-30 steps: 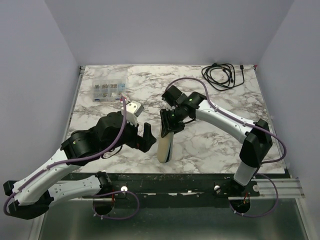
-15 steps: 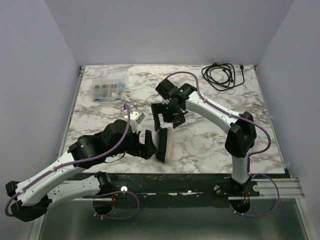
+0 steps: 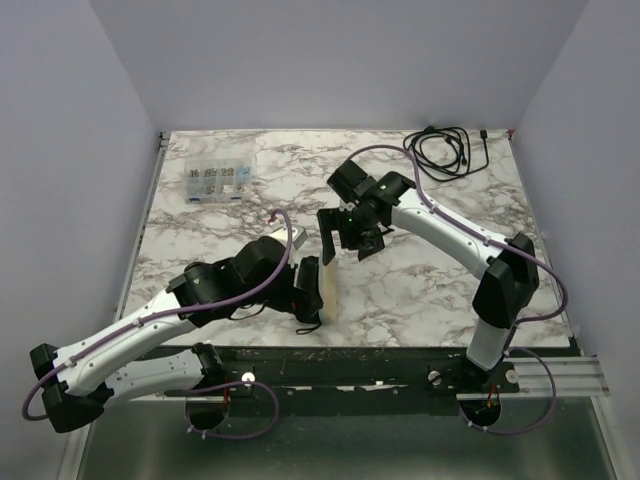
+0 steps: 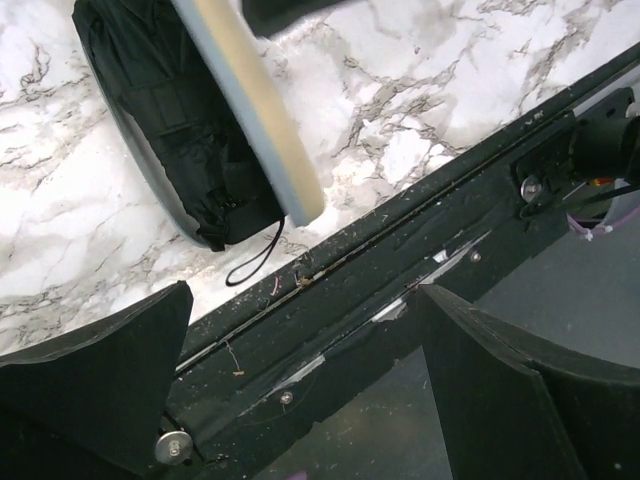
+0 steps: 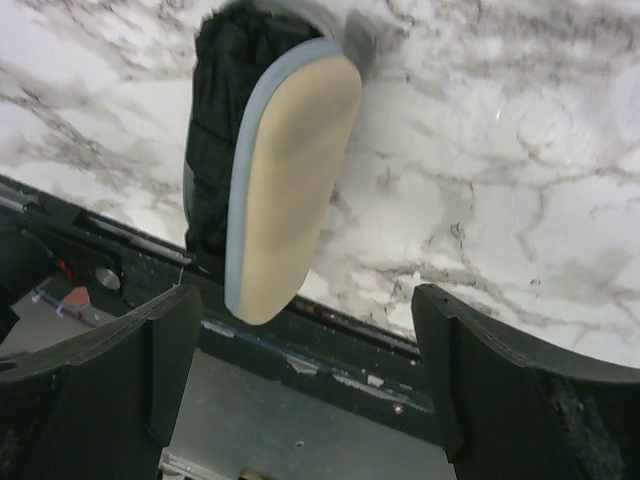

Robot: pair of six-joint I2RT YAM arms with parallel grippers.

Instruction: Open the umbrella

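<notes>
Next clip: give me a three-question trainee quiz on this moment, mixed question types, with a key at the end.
1. True or false: the right claw grips the umbrella.
2. Where is the cable? A) at the far right corner of the table; B) at the near left corner; C) under the umbrella.
3. Fill in: the umbrella lies at the table's ____ edge, next to the left claw.
Key: 1 false, both claws are open and hold nothing; 2 A; 3 near.
</notes>
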